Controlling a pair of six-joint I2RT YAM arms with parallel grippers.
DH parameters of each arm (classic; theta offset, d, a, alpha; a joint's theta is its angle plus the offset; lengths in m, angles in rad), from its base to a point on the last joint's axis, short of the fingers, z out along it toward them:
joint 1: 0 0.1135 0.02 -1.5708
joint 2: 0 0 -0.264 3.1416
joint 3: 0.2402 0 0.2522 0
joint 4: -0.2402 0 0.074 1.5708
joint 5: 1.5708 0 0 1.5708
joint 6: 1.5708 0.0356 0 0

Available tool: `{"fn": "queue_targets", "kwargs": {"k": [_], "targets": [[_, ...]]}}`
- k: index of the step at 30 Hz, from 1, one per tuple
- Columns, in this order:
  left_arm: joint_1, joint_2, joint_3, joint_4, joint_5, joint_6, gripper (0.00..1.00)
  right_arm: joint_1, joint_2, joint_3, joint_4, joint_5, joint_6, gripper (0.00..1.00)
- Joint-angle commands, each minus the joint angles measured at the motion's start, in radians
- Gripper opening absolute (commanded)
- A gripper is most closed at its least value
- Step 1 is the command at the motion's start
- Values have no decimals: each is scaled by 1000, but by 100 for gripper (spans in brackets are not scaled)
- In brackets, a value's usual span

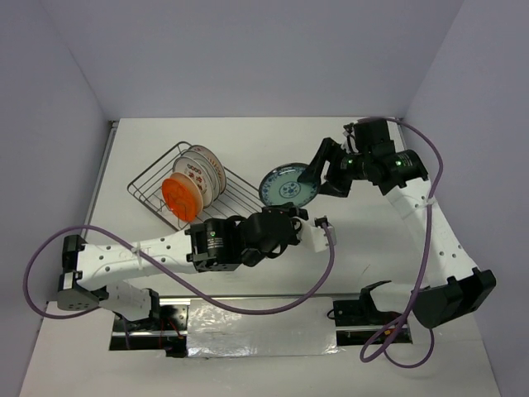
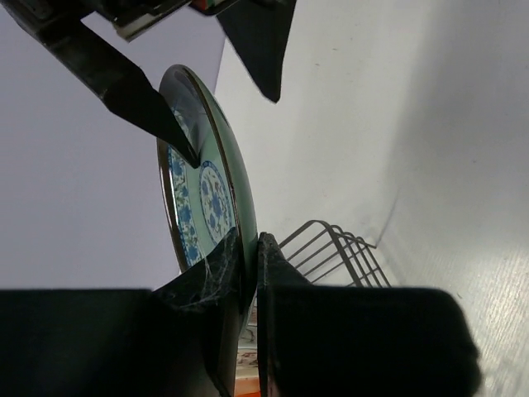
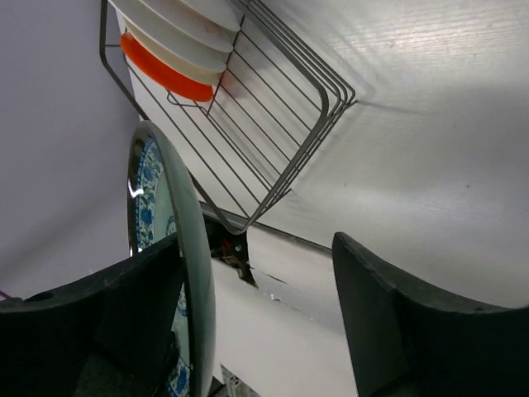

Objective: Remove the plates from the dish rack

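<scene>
progress: early. one teal-blue patterned plate is out of the dish rack, held tilted just right of it at frame centre and not yet laid flat on the table. the left gripper is clenched on the plate's lower rim. the right gripper is spread wide, straddling the opposite rim without gripping. outstanding: the orange plate and the white plates with red motifs stand in the rack's left end. materials: glossy glazed round dishes with thin rims; the rack is rectangular, of thin silver wire; the table is matt white
</scene>
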Motion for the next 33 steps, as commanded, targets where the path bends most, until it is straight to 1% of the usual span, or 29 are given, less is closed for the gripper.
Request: {"fn": "queue_targets", "kwargs": {"k": [1, 2, 3, 4, 5, 6, 7, 8, 9, 10, 12, 13, 15, 16, 17, 18, 19, 21, 22, 23, 24, 25, 26, 27, 28, 29, 30, 32, 33], "targets": [[-6, 7, 37, 112, 3, 69, 0, 11, -32, -36, 71, -38, -22, 73], [-6, 13, 37, 125, 9, 75, 0, 9, -35, -61, 111, -61, -9, 68], [-6, 18, 37, 133, 11, 76, 0, 11, -44, -76, 142, -114, 1, 57], [-6, 24, 34, 138, 6, 79, 0, 9, -49, -92, 165, -130, 13, 33], [-6, 33, 23, 156, 2, 81, 2, 9, -50, -90, 189, -138, 36, 20], [-6, 38, 15, 170, -6, 81, 16, 11, -53, -83, 188, -116, 42, 0], [-6, 39, 3, 191, -20, 72, 30, 3, -55, -66, 185, -98, 47, 0], [0, 39, -29, 214, -53, 67, 42, -2, -56, -60, 185, -84, 56, 0], [3, 38, -44, 272, -67, 58, 51, -11, -58, -58, 193, -78, 64, 0], [11, 36, -54, 280, -67, 17, 69, -40, -63, -67, 200, -81, 71, 0], [46, 36, -52, 258, -58, -50, 99, -75, -70, -78, 231, -57, 85, 0], [80, 38, -37, 224, -45, -144, 99, -121, -73, -90, 240, 15, 59, 0], [127, 41, 31, 114, -6, -263, 99, -182, -67, -118, 275, 116, 29, 0], [190, 35, 61, 80, 11, -398, 99, -240, -60, -189, 376, 178, -7, 0], [232, 30, 74, 49, 32, -467, 99, -267, -50, -229, 435, 195, -22, 0], [273, 27, 87, 17, 84, -544, 100, -284, -34, -274, 503, 206, -39, 0], [361, 31, 125, -65, 115, -701, 99, -322, 18, -347, 618, 207, -69, 0], [451, 48, 178, -159, 143, -823, 100, -335, 89, -392, 712, 211, -102, 0], [535, 65, 214, -283, 144, -930, 100, -338, 126, -412, 742, 220, -128, 0], [581, 100, 297, -346, 141, -978, 99, -342, 196, -417, 794, 242, -130, 0], [623, 117, 334, -412, 143, -1029, 99, -353, 226, -425, 827, 237, -130, 0], [716, 146, 394, -502, 170, -1098, 99, -361, 256, -440, 889, 227, -128, 0], [765, 159, 412, -526, 213, -1111, 99, -373, 320, -437, 900, 232, -127, 0], [848, 168, 443, -554, 268, -1150, 99, -381, 357, -411, 901, 230, -128, 0], [877, 186, 448, -590, 294, -1158, 100, -385, 397, -391, 885, 223, -134, 0], [904, 192, 449, -600, 310, -1160, 99, -390, 471, -374, 874, 217, -140, 0], [931, 196, 454, -615, 298, -1172, 99, -391, 502, -336, 851, 223, -157, 0], [953, 197, 442, -648, 287, -1197, 98, -393, 558, -316, 823, 235, -171, 1], [973, 193, 430, -654, 288, -1212, 98, -393, 571, -311, 811, 268, -173, 7]]}}
